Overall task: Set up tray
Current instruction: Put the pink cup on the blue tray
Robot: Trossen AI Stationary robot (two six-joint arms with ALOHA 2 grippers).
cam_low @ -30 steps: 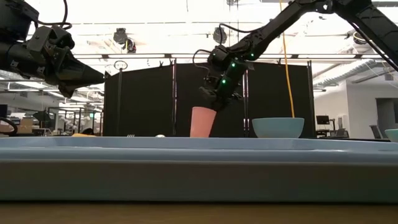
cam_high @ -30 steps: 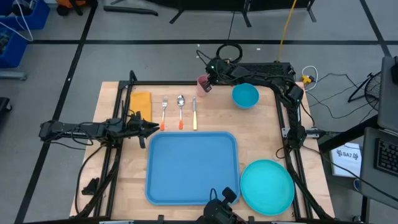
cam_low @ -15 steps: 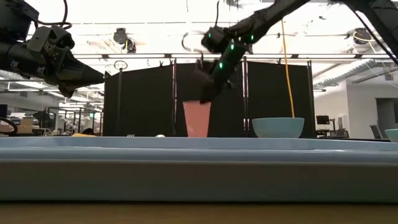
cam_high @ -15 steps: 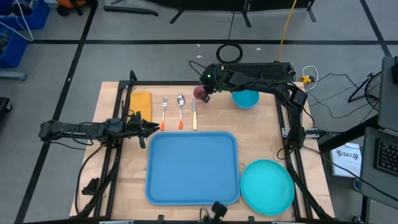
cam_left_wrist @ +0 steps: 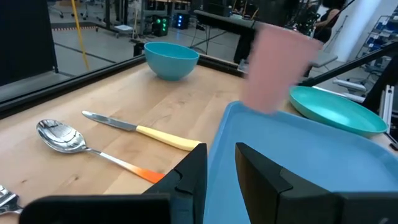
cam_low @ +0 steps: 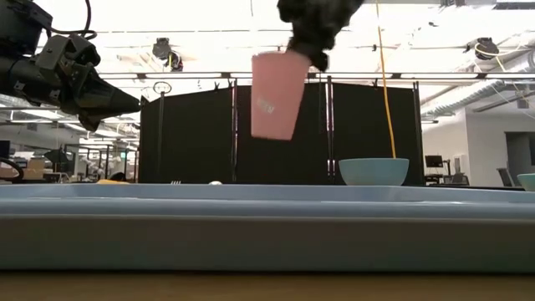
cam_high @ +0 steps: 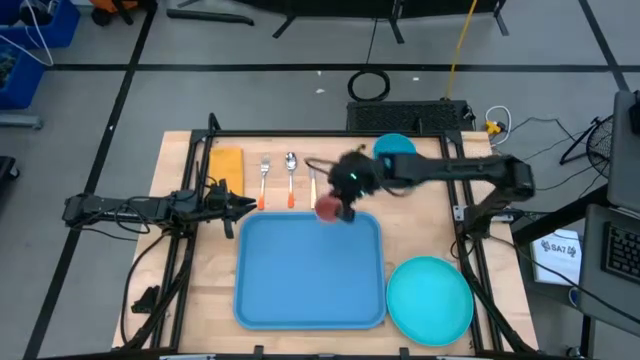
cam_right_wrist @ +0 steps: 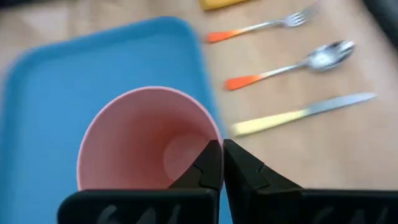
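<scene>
From above, the light-blue tray (cam_high: 309, 270) lies flat on the wooden bench (cam_high: 410, 215). The right end effector (cam_high: 343, 207) holds a pink cup (cam_high: 328, 208) over the tray's far edge. The left end effector (cam_high: 238, 207) waits just off the tray's left side.

At bench height, the cup (cam_low: 276, 94) hangs high in the air, tilted.

The left wrist shows its fingers (cam_left_wrist: 258, 169) slightly apart, empty.

The right wrist shows its fingers (cam_right_wrist: 208, 165) clamped together on the cup's rim.
</scene>
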